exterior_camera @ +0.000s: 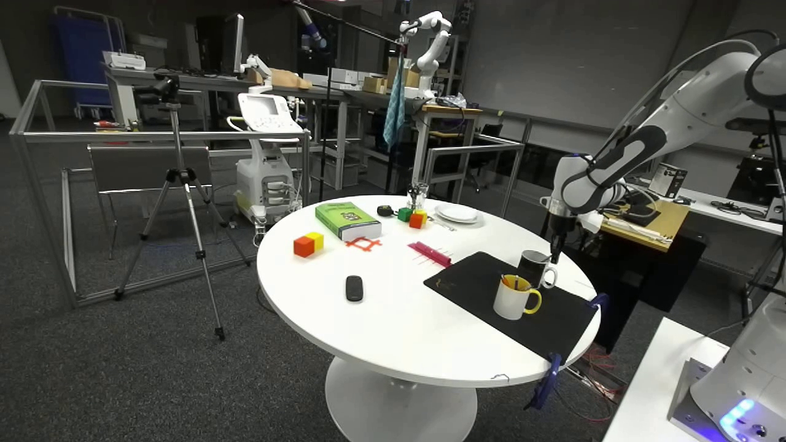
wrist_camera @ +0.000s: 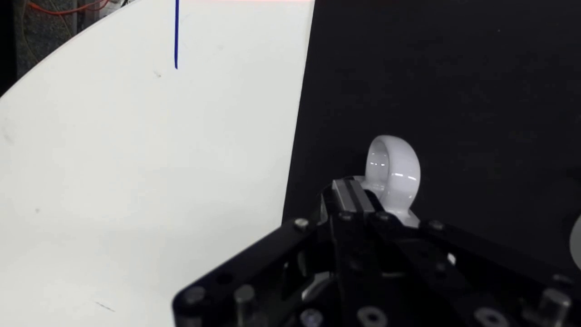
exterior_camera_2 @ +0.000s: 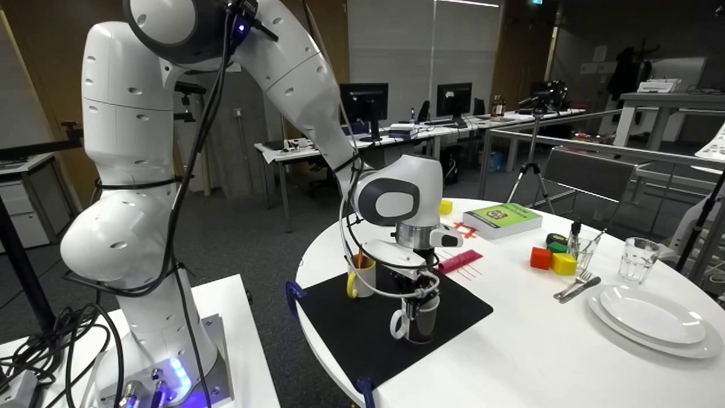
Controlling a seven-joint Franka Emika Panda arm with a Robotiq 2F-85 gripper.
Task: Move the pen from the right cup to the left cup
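Note:
The right cup (exterior_camera: 530, 265) is dark with a white handle and stands on the black mat; it also shows in an exterior view (exterior_camera_2: 422, 328). The wrist view shows mainly its white handle (wrist_camera: 401, 175). My gripper (wrist_camera: 354, 195) points down at this cup's rim near the handle, also seen in both exterior views (exterior_camera: 556, 259) (exterior_camera_2: 412, 309). Its fingers are together. I cannot tell whether anything thin lies between the pads. The pen cannot be made out for sure. The left cup (exterior_camera: 509, 305), white outside with yellow inside and handle (exterior_camera_2: 352, 285), stands upright and holds several sticks or pens.
The black mat (exterior_camera: 466, 276) is held by blue clamps (exterior_camera: 544, 383) at the white round table's edge. A pink piece (exterior_camera: 431, 253), a dark oblong case (exterior_camera: 354, 288), a green book (exterior_camera: 349, 221), coloured blocks (exterior_camera: 304, 247) and white plates (exterior_camera_2: 651, 317) lie farther off.

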